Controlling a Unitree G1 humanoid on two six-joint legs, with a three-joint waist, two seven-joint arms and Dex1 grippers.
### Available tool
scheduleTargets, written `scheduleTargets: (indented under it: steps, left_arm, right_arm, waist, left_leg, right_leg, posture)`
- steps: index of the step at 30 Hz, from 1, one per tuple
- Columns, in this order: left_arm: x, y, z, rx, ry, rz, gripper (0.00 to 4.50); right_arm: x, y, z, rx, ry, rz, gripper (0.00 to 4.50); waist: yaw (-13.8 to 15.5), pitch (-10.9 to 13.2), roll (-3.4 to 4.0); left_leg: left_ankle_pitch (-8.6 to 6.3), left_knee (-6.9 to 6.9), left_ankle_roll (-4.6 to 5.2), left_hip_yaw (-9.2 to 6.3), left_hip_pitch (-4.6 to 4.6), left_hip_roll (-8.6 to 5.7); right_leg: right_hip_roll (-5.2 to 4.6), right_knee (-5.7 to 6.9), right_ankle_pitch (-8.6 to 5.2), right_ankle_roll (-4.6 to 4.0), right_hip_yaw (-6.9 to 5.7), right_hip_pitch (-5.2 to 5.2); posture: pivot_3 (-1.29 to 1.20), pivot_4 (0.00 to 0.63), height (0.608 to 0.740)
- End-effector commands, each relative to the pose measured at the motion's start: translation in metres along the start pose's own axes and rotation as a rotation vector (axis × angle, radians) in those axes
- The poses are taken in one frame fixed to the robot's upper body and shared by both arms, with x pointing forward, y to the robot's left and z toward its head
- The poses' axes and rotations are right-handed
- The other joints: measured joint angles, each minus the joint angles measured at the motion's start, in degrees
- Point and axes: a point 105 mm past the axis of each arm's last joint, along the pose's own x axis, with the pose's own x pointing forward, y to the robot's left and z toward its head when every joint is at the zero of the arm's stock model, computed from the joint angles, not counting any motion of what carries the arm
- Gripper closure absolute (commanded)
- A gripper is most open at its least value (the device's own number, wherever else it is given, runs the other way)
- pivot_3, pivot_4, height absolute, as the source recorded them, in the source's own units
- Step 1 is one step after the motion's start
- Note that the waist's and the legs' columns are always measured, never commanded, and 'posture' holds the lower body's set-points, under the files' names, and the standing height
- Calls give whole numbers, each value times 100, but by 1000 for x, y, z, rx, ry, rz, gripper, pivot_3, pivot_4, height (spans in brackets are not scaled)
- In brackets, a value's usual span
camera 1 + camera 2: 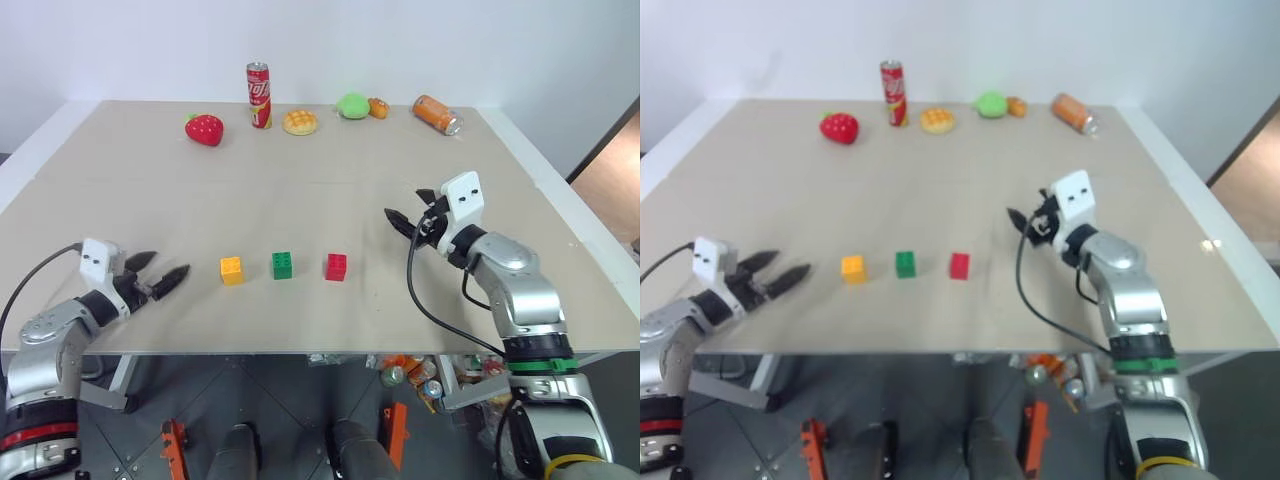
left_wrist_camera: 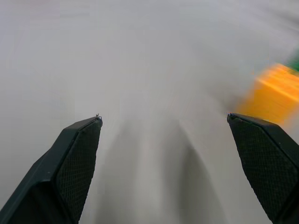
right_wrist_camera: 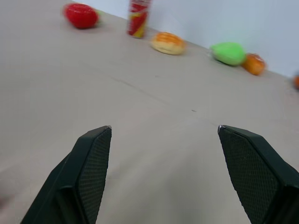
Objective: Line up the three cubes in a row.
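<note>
Three small studded cubes stand side by side near the table's front: yellow-orange cube, green cube, red cube, with small gaps between them. My left gripper hovers open to the left of the yellow-orange cube, nothing between its fingers. My right gripper is open and empty, up and to the right of the red cube, clear of it. Its fingers point toward the table's far side.
Along the far edge stand a red toy strawberry, an upright soda can, a yellow bun toy, a green toy, a small orange toy and a lying orange can. The table's front edge runs just below the cubes.
</note>
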Motion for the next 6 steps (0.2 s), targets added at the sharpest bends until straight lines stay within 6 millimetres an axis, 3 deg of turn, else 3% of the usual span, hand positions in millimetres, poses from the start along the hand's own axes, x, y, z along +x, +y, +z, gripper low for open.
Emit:
scheduleTargets:
  steps: [1,6]
  left_arm:
    - [-5,11,23,-46,-109,187,41]
    - [-8,7,22,-94,-160,302,41]
  right_arm:
    - [-1,-26,-4,32,-16,-215,712]
    - [-2,-32,-33,129,37,-387,712]
  waist:
    - [-3,0,0]
    - [-26,0,0]
  left_leg:
    - [2,2,-1,3,0,-2]
    - [3,3,-1,20,-1,-2]
  right_leg:
    - [-1,0,3,3,4,0]
    - [-1,-5,8,11,20,-1]
  posture:
    - [0,150,740]
    - [0,150,740]
